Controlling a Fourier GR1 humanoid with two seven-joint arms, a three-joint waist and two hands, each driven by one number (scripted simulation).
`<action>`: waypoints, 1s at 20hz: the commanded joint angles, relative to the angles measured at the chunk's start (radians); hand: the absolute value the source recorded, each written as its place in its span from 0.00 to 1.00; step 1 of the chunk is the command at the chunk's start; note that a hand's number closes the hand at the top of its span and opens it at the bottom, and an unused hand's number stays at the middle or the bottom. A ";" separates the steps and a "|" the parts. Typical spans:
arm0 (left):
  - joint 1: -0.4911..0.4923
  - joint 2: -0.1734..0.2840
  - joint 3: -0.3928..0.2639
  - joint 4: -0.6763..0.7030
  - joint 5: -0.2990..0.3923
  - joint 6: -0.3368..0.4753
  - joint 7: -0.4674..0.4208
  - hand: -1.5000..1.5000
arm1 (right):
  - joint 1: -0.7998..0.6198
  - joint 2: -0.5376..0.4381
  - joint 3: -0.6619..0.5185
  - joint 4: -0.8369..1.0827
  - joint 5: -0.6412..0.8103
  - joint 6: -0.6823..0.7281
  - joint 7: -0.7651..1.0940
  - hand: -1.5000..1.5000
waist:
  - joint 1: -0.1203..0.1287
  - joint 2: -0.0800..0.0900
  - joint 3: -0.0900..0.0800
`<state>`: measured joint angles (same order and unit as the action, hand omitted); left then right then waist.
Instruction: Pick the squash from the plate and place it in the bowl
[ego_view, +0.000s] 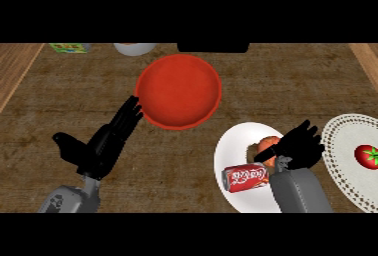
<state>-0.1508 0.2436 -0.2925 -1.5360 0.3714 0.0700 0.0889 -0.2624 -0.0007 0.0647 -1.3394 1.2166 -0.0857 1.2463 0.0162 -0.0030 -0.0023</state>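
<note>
The orange squash lies on a white plate at the lower right, mostly hidden under my right hand. That hand hovers over the squash with its fingers still open, not yet closed around it; whether they touch it is unclear. A red bowl sits in the middle of the counter, up and to the left of the plate. My left hand rests open at the lower left, fingers straight and pointing towards the bowl's left rim.
A red soda can lies on the same white plate, just below the squash. A second, lace-edged plate at the right edge carries a tomato. A small box, a white dish and a dark object line the far edge.
</note>
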 joint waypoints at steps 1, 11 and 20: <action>0.024 0.010 0.006 0.024 -0.005 -0.030 -0.030 0.50 | -0.030 0.001 0.025 0.045 0.004 -0.094 0.241 0.00 | 0.000 0.005 0.002; 0.009 -0.017 -0.001 -0.068 -0.029 0.013 0.042 0.50 | -0.060 0.001 0.098 0.112 0.043 -0.175 0.236 1.00 | 0.000 0.003 0.003; -0.001 -0.005 0.043 -0.069 -0.017 -0.002 0.080 0.50 | -0.055 0.000 0.065 0.205 0.058 -0.186 0.148 1.00 | 0.004 0.004 0.003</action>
<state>-0.1677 0.2178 -0.2585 -1.5422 0.3513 0.0625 0.1218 -0.2977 -0.0142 0.1300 -1.2378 1.2582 -0.1927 1.2152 0.0073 -0.0139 -0.0141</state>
